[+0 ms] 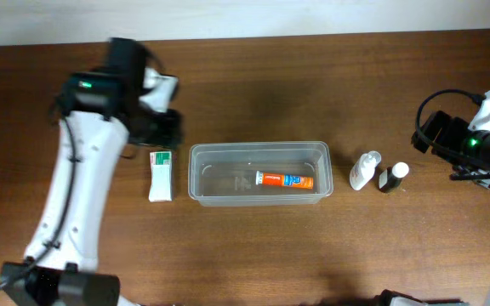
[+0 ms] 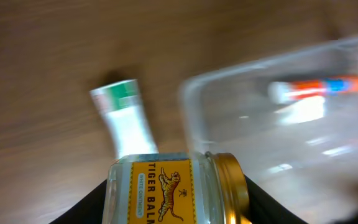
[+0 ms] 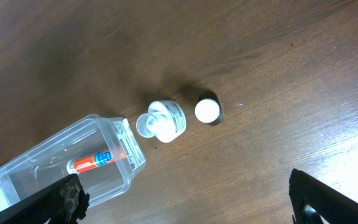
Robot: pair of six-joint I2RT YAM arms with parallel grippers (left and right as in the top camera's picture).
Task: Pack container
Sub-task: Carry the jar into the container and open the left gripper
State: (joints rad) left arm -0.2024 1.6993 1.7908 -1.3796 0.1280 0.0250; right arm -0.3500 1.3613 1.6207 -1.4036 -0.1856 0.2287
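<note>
A: The left gripper (image 2: 179, 208) is clenched on the Tiger Balm jar (image 2: 166, 190). The jar lies sideways betw. the fingers, gold lid (image 2: 230, 185) toward the right of the wrist frame. Where is the container?

B: The container (image 1: 258, 173) sits in the centre of the overhead frame, on the table (image 1: 253, 76). The left arm is at upper left, so the jar is not yet above it. In the left wrist view the rim begins just right of the jar. Inside is only the orange tube (image 1: 284, 179), in the right half.

A: So what can go wrong?

B: Imo three things. First, the jar looks like smooth glass, so with a weak grip it may roll or slip during the carry. Second, the white-green tube (image 1: 161, 174) lies just beside the container's left wall, about under the path — a low approach could knock it, or hit the rim and push the light tub. Third, if released from high, the jar may bounce or land on the orange tube.

A: And the right gripper (image 3: 185, 186)?

B: Spread wide, nothing betw. its fingers, at the right edge of the overhead frame. The white bottle (image 3: 163, 121) and the dark bottle (image 3: 207, 111) stand close together, right of the container — reaching for one could tip the other. Whether they touch, I cannot tell.
</note>
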